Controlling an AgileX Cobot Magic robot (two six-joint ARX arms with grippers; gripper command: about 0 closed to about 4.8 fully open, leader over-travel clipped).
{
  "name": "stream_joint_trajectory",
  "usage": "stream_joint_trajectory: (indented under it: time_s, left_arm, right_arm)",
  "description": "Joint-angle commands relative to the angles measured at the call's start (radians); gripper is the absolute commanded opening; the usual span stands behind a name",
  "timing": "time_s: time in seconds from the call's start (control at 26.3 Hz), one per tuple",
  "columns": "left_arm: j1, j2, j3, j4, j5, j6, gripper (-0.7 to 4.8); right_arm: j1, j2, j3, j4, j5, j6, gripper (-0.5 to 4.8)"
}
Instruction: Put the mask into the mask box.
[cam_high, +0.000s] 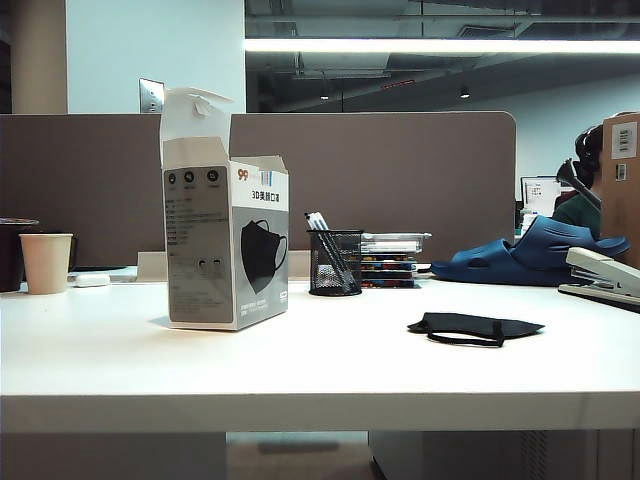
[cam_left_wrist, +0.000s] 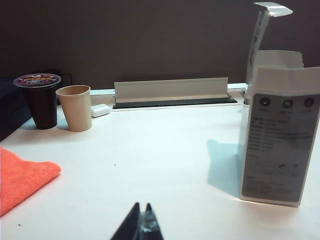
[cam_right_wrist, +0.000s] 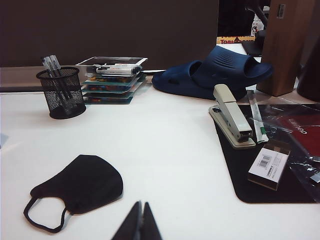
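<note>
Open white surface (cam_high: 300, 370) between mask box (cam_high: 226, 245) and mask (cam_right_wrist: 82, 187).
Left fingers (cam_left_wrist: 141, 225) pinched shut, empty, short of box; right fingers (cam_right_wrist: 139, 222) shut beside mask; pen cup (cam_right_wrist: 61, 92) and stapler (cam_right_wrist: 232, 116) beyond.

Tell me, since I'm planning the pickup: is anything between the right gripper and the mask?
Nothing visible. The shut right gripper faces bare table, with the mask lying just ahead and to one side.
</note>
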Motion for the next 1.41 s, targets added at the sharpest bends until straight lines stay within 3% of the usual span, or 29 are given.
stream_joint_trajectory:
  time_s: [0.04,0.38,0.68,0.84,1.1,1.18,1.41]
  left_arm:
    - [0.000,0.000,0.004,0.011,0.000,0.000,-0.05]
    - [0.000,0.000,0.004,0.011,0.000,0.000,-0.05]
    - [0.000,0.000,0.005,0.011,0.003,-0.005,-0.05]
    - [0.000,0.000,0.008,0.032,0.071,-0.011,-0.05]
    - [0.000,0.000,0.068,0.034,0.280,-0.011,-0.05]
    - [0.000,0.000,0.136,-0.033,0.323,-0.012,-0.05]
    - [0.000,0.000,0.287,-0.253,0.323,-0.011,-0.05]
  right_arm:
    - [0.001,-0.006,-0.005,0.017,0.004,0.001,-0.01]
    - [0.002,-0.006,-0.003,0.017,0.000,0.001,-0.01]
    - [0.002,-0.006,0.060,0.026,-0.083,0.002,-0.02]
    - [0.002,-0.005,0.124,-0.062,-0.082,0.002,-0.01]
    - [0.002,-0.003,0.293,-0.221,-0.082,0.006,-0.02]
    - [0.002,-0.001,0.406,-0.304,-0.082,0.006,-0.02]
    - [0.002,0.096,0.608,-0.524,-0.087,0.074,-0.02]
